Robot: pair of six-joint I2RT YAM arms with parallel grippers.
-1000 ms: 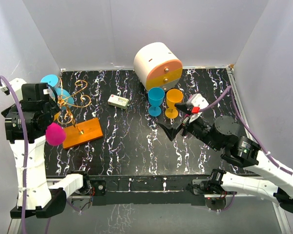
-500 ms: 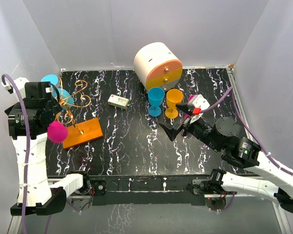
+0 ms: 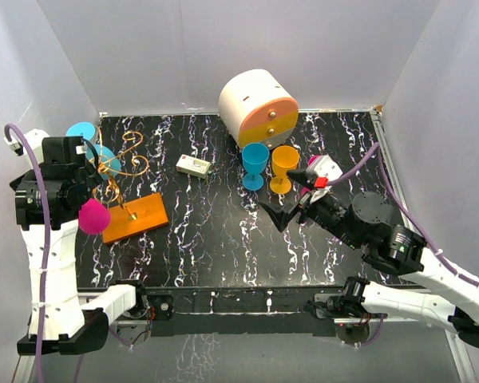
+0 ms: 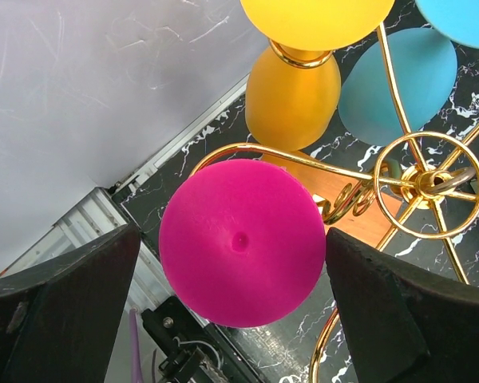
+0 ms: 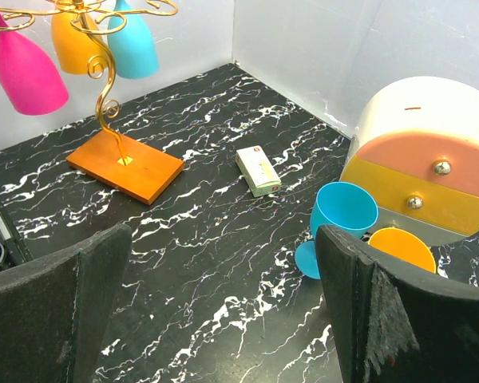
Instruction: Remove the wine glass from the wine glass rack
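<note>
The left claw (image 4: 232,234) stands wide, and the pink wine glass (image 4: 241,242) fills nearly all the space between its two fingers. A thin strip of gap shows at one finger. At the other, the glass's round edge meets the finger's edge in the wrist view, and contact there cannot be told. The glass hangs from a golden hook of the wine glass rack (image 3: 134,214). Just beyond it, further from the claw, hang a yellow glass (image 4: 291,96) and a blue glass (image 4: 399,84), close together, with the rack's wire ring and spokes off to one side. Room here is tight: the side wall (image 4: 80,96) and the table's edge rail run close by on the claw's other side, and the rack's orange base lies below the hooks.

The right claw (image 5: 219,239) is also spread wide and holds nothing, hovering over bare marbled table (image 3: 215,239). Ahead of it and to one side stand a blue goblet (image 5: 342,215) and an orange goblet (image 5: 399,247), just beside each other, in front of the round cabinet (image 5: 427,159). A small white box (image 5: 258,171) lies straight ahead, well apart from the claw, and the rack stands far ahead across open tabletop
</note>
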